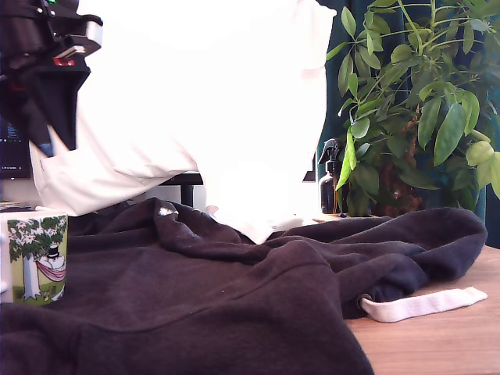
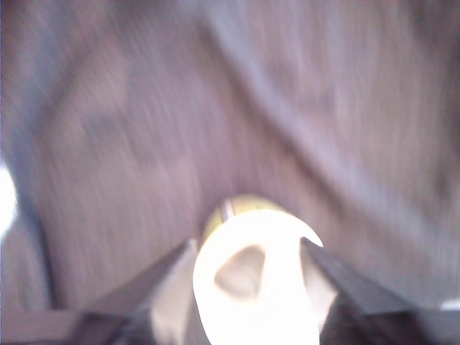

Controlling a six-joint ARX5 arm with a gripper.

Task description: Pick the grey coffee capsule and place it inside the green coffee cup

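The green coffee cup (image 1: 35, 258), a white mug printed with green trees and a pink hammock, stands at the exterior view's left edge on dark cloth. My gripper (image 1: 58, 139) hangs directly above it, a short way over the rim. The blurred wrist view looks straight down into the cup (image 2: 251, 215), whose inside is glaring white. A small grey shape (image 2: 241, 277) lies inside it and looks like the grey coffee capsule, though blur prevents certainty. My gripper (image 2: 248, 248) stands open, its dark fingers (image 2: 147, 298) spread to either side of the cup with nothing between them.
A dark hoodie (image 1: 234, 289) covers most of the table, with a white drawstring (image 1: 422, 305) trailing onto bare wood (image 1: 437, 344). White cloth (image 1: 203, 94) hangs behind. At the back right are a leafy plant (image 1: 414, 101) and a black spray bottle (image 1: 330, 180).
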